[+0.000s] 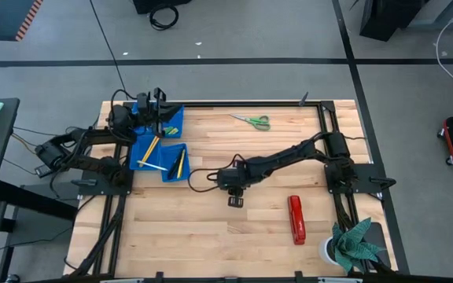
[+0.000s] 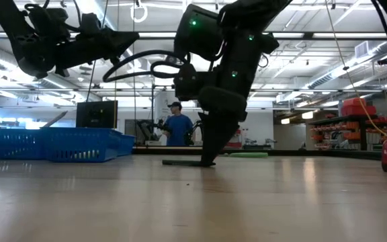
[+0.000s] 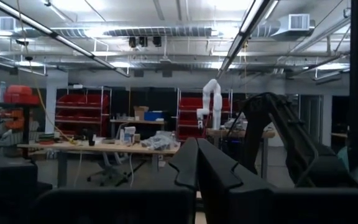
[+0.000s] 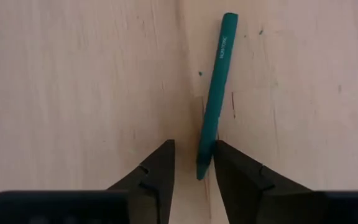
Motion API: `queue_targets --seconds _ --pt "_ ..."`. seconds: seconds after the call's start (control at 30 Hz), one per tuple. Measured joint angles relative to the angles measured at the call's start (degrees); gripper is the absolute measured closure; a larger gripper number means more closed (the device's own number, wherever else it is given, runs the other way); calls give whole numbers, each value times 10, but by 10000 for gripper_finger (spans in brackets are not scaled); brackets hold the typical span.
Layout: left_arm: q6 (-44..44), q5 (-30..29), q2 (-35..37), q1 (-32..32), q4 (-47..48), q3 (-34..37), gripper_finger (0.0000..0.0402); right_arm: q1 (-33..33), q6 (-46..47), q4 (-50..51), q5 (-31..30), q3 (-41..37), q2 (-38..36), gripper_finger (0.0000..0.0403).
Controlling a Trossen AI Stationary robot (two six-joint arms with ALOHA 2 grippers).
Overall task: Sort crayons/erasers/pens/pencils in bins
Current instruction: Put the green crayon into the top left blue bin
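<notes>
Blue bins (image 1: 157,145) hold yellow pencils (image 1: 149,152). Right fingers (image 4: 160,169) stand apart around a teal crayon (image 4: 215,96) lying on the table (image 1: 242,228); left fingers (image 3: 191,165) are together.

Teal-green crayon (image 4: 215,93) on pale wood table (image 4: 73,81); bright-blue bins (image 1: 149,148); red stapler (image 1: 296,219); scissors (image 1: 250,120) seemingly green-handled.

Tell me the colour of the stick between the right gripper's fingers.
Teal green stick; the right wrist view shows it best.
</notes>
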State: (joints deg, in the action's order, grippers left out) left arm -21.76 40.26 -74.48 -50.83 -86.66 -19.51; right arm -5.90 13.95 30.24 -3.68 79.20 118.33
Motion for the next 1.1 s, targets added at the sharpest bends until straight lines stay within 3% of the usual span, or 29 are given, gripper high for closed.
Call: queue_targets --seconds 0.23,0.43,0.77,0.93,1.1 --pt "1 1 0 0 0 0 384 4 0 7 -31 -14 -1 319" --pt "1 1 0 0 1 0 371 26 18 -27 16 -49 -5 341" --pt "5 1 0 0 1 0 389 26 -12 -35 -19 -53 -4 362" --pt "5 1 0 0 1 0 380 18 -13 -39 -26 -53 -8 375" --pt "5 1 0 0 1 0 369 -2 -19 -39 -70 -56 -40 380"
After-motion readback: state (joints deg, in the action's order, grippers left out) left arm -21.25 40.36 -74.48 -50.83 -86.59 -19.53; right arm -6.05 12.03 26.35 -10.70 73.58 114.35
